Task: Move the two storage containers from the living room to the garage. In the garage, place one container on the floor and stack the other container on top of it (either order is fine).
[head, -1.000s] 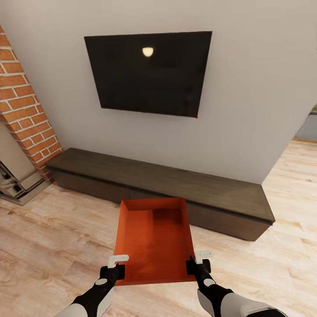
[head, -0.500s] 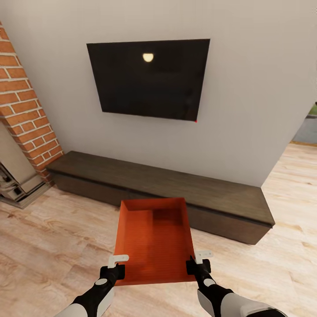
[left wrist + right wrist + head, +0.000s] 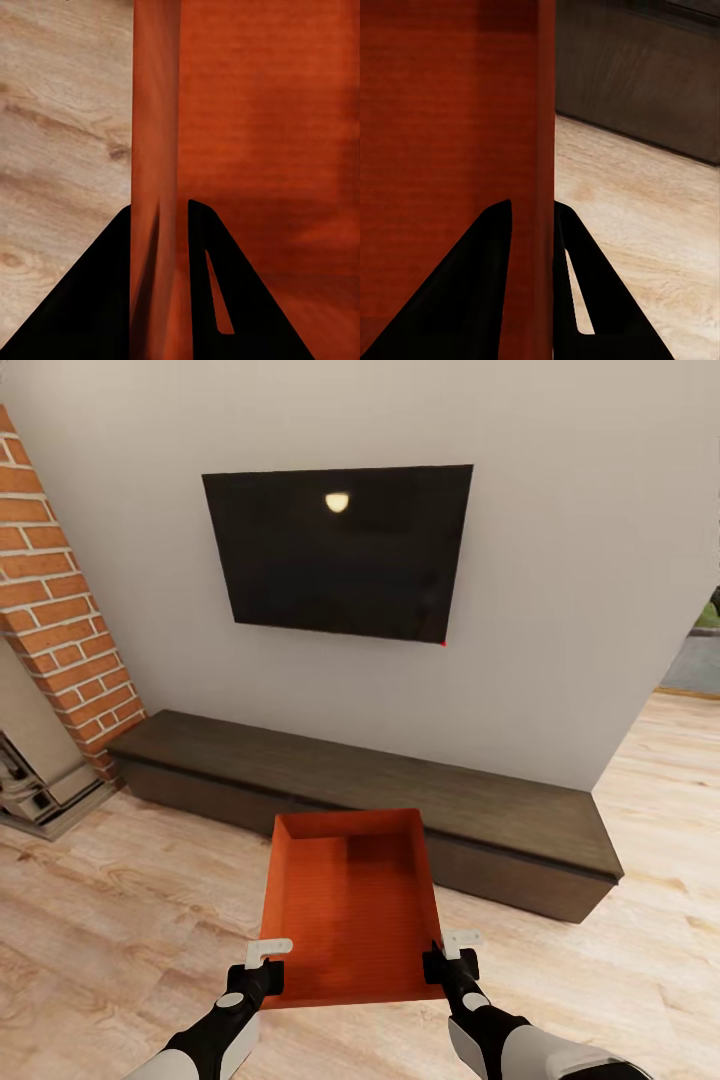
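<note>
I hold one orange-red storage container [image 3: 350,905] in front of me above the light wood plank floor [image 3: 120,920] of the living room. Its open top faces up and it is empty inside. My left gripper [image 3: 262,965] is shut on its left wall near the front corner. My right gripper [image 3: 448,958] is shut on its right wall near the front corner. In the left wrist view the thin container wall [image 3: 154,150] runs between my two black fingers [image 3: 97,300]. The right wrist view shows the container wall [image 3: 546,112] pinched the same way between black fingers [image 3: 472,292].
A long dark low TV cabinet [image 3: 370,790] runs along the white wall ahead, under a black wall TV [image 3: 340,550]. A red brick column [image 3: 55,590] and a grey stove base [image 3: 40,780] stand at left. An opening [image 3: 700,650] lies at far right.
The whole view has drawn back slightly from the wall: TV and cabinet look a bit smaller. The container and both grippers keep the same place in the picture.
</note>
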Robot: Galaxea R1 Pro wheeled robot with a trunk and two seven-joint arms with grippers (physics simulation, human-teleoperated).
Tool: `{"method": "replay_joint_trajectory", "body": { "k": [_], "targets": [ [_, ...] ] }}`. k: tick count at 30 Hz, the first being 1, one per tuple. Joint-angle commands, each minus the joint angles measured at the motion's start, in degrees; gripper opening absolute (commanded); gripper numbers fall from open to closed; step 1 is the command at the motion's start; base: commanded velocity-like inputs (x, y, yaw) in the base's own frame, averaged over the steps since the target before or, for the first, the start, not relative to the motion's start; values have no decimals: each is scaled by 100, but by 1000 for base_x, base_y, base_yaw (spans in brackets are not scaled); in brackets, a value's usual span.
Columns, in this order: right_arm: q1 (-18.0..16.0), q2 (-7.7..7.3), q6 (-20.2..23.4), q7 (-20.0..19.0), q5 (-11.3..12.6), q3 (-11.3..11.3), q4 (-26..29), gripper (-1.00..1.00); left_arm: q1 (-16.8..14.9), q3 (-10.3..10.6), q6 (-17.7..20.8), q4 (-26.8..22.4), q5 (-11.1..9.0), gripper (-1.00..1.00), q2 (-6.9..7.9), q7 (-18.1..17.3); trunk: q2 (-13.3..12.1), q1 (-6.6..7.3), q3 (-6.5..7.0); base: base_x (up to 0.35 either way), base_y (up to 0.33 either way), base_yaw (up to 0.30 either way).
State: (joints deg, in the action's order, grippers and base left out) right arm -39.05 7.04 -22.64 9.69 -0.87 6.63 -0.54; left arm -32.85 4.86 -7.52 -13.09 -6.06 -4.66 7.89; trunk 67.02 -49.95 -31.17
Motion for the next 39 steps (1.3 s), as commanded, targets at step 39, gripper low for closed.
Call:
{"method": "replay_joint_trajectory", "body": {
  "k": [39],
  "targets": [
    [-6, 0, 40, 21, -142, -282, -7, -100, -2, 76, -21, -9, -11, -100, 18, 63, -1522, 835, 683, 0, 0, 0]
  ]
}}
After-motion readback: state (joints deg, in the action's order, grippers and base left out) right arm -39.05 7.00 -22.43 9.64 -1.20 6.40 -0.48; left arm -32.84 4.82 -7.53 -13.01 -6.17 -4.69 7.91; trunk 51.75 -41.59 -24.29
